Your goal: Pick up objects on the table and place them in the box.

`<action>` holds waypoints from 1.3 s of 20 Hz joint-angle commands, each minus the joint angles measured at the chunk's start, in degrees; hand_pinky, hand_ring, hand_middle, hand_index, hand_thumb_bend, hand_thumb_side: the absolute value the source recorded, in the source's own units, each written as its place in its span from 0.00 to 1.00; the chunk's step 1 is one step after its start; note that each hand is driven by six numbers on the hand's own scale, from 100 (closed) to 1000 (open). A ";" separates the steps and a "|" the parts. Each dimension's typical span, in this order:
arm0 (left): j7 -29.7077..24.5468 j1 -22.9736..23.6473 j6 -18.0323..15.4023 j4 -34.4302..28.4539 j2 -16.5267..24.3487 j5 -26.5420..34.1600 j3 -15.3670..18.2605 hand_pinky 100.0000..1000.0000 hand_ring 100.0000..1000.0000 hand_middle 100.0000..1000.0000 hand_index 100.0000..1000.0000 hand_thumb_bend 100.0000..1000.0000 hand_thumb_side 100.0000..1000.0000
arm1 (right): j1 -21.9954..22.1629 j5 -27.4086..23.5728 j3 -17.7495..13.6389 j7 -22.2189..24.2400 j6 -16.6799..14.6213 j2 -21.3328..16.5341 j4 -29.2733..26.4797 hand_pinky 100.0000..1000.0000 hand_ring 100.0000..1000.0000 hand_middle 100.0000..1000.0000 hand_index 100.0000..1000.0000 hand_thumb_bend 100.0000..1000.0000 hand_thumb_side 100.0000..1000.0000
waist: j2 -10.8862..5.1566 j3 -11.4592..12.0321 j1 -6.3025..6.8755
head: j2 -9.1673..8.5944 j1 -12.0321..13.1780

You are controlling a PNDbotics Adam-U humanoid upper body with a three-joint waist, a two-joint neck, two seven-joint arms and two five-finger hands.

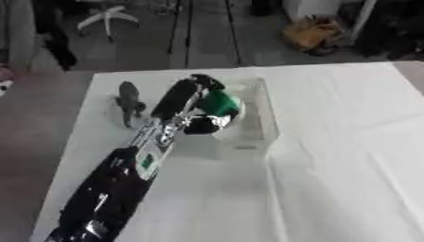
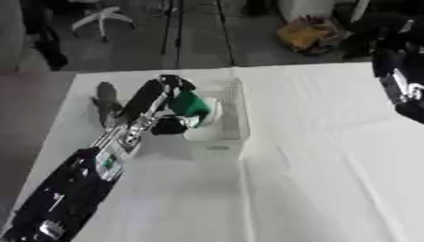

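In the left eye view, your left robot hand curls round a green object over the clear box on the white tabletop; it looks light, perhaps soft, so hold its middle. In the right eye view, a grey object stands beside the box, and your right arm enters at the edge, its robot hand's state impossible to tell.

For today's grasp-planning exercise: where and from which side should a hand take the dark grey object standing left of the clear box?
Probably at the middle of the dark grey object, from above: it stands upright on the table, with bare cloth either side for fingers.
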 commanded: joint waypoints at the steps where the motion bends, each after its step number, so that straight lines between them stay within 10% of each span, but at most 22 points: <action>1: -0.16 -0.73 -1.51 0.38 -0.40 -0.58 -0.04 0.23 0.33 0.45 0.63 0.47 0.45 | -0.65 -0.35 -0.43 0.14 -0.03 -0.83 -1.12 0.60 0.71 0.76 0.88 0.00 0.47 | -1.64 -0.06 -0.99 | -0.62 0.19; 5: -0.49 -0.48 -1.75 1.07 -0.49 -2.75 0.15 0.39 0.48 0.56 0.69 0.66 0.54 | -0.53 -0.27 -0.44 0.18 -0.08 -0.84 -1.11 0.60 0.71 0.76 0.88 0.00 0.47 | -1.64 -0.04 -1.01 | -0.71 0.25; 6: -0.53 -0.45 -1.61 1.01 -0.42 -3.26 0.44 0.54 0.65 0.69 0.73 0.83 0.61 | -0.50 -0.24 -0.46 0.15 -0.08 -0.83 -1.09 0.60 0.71 0.76 0.88 0.00 0.47 | -1.64 0.00 -1.02 | -0.72 0.25; 11: 0.04 -0.34 -1.29 0.67 -0.31 -4.05 1.03 0.62 0.75 0.75 0.76 0.96 0.68 | -0.47 -0.16 -0.47 0.11 -0.09 -0.82 -1.08 0.60 0.71 0.76 0.88 0.00 0.47 | -1.62 0.07 -1.03 | -0.73 0.28; 26: 2.36 0.54 0.44 -5.43 1.83 4.72 2.68 0.61 0.73 0.73 0.76 0.81 0.73 | -0.17 0.09 -0.64 -0.09 -0.09 -0.83 -1.01 0.60 0.71 0.76 0.88 0.00 0.48 | -1.61 0.50 -1.07 | -0.93 0.08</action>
